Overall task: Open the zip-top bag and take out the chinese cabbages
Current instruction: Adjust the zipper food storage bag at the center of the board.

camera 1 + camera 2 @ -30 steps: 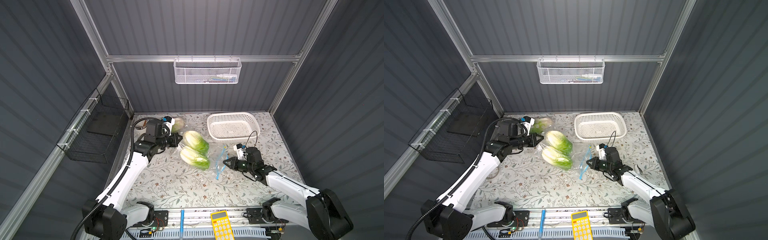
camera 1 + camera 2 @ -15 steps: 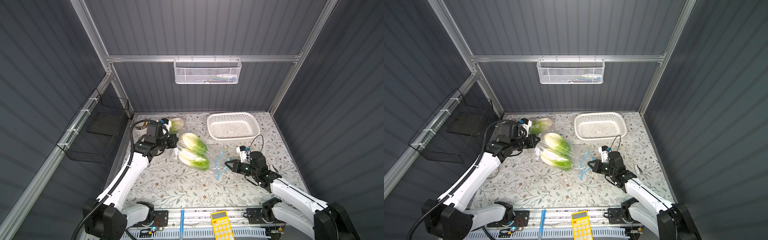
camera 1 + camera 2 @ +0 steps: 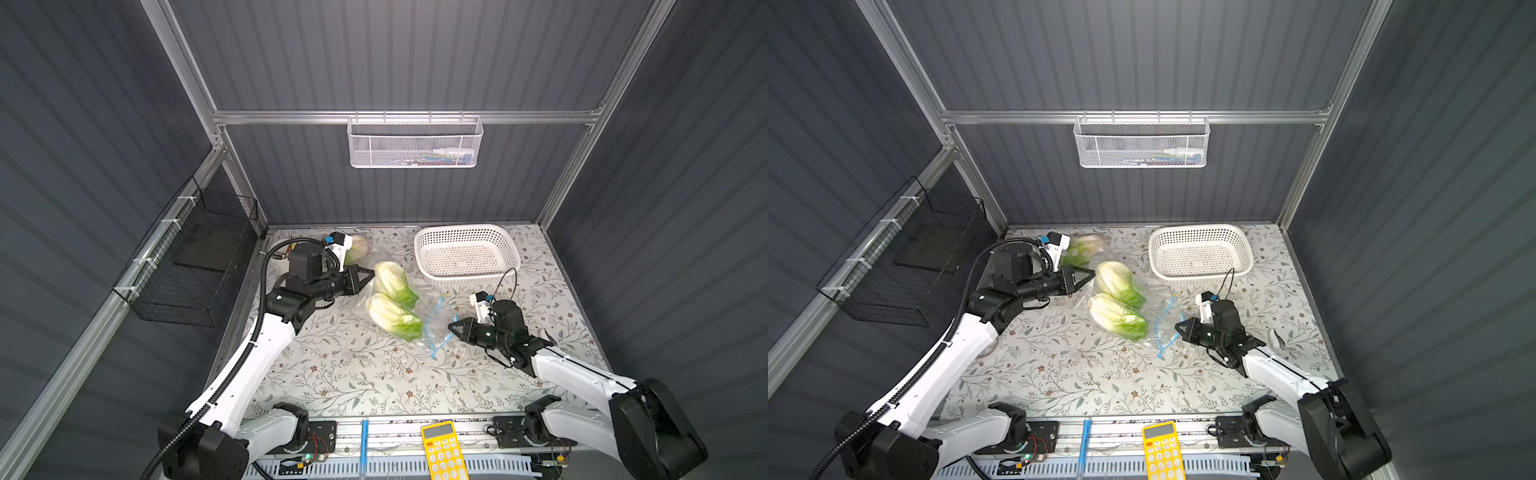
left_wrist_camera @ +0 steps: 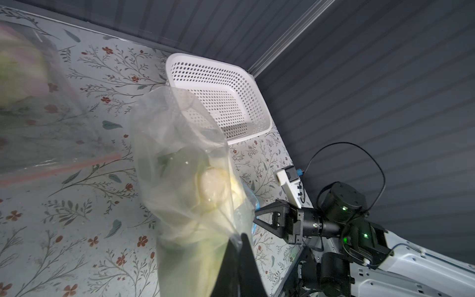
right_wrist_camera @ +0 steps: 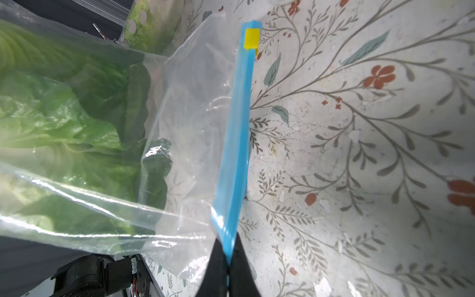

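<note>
Clear plastic: zip-top bag (image 3: pixel 430 332), on the floral tabletop (image 3: pixel 353 374), drawn out between the two arms.

- Contents: two chinese cabbages (image 3: pixel 392 282) side by side. Their long axes run from the left gripper (image 3: pixel 370 274) toward the right gripper (image 3: pixel 451 326). White bases face the left arm and green leaf tips point at the zip end.
- A third head (image 3: pixel 358 248) lies apart behind the left wrist, seemingly in separate plastic.
- Left gripper: jaws closed on the bag's bottom edge.
- Right gripper: jaws pinched on the blue zip strip (image 5: pixel 236 128). The strip runs away from them, across the cabbages' axis, to a yellow slider (image 5: pixel 252 38) at its far end.
- Judgement: the mouth looks open, though its full length cannot be seen. The right arm is nearer the closure, so the left would anchor while the right holds the mouth.
- White basket (image 3: pixel 467 230): near, beyond the bag.
</note>
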`<state>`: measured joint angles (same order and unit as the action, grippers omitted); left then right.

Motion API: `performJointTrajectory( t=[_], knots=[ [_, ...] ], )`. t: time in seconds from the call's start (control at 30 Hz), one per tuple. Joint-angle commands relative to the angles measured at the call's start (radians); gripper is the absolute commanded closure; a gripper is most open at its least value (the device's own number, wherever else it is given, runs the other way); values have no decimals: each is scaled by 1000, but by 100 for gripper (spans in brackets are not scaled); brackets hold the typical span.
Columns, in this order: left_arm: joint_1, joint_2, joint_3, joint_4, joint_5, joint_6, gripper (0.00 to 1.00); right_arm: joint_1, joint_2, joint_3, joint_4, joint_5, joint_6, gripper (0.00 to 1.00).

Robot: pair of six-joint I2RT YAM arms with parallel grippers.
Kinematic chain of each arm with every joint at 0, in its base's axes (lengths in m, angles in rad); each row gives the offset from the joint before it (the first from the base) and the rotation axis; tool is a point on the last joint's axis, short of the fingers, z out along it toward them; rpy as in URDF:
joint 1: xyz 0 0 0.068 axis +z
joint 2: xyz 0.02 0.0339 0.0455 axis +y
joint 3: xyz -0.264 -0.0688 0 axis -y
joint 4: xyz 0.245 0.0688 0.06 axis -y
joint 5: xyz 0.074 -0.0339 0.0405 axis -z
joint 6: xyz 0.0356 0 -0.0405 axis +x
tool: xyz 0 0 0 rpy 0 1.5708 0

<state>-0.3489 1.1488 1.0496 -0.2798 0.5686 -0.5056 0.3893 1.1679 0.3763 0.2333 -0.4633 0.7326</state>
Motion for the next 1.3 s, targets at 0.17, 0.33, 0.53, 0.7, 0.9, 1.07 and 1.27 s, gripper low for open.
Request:
performJointTrajectory(
  t=[0.17,0.33,0.53,0.7,0.9,1.07,1.27],
  knots=[
    [1,19,42,-148,-136,94,100,-4,18,32,2,16,-12,100],
    [31,58,56,-227,-276,147,100,-4,-42,45,-73,42,-41,100],
    [126,104,24,-229,-297,154,100,-5,-98,70,-122,9,-89,100],
    [143,166,-14,-196,-322,138,100,-7,-68,112,-157,-47,-121,100],
    [154,233,-36,-186,-321,139,100,-11,-56,126,-139,-90,-122,93],
    [154,274,-43,-193,-312,142,100,-24,-68,126,-154,-138,-137,83],
    [154,319,-45,-201,-299,135,100,-79,-182,94,-204,-166,-145,43]
  ],
)
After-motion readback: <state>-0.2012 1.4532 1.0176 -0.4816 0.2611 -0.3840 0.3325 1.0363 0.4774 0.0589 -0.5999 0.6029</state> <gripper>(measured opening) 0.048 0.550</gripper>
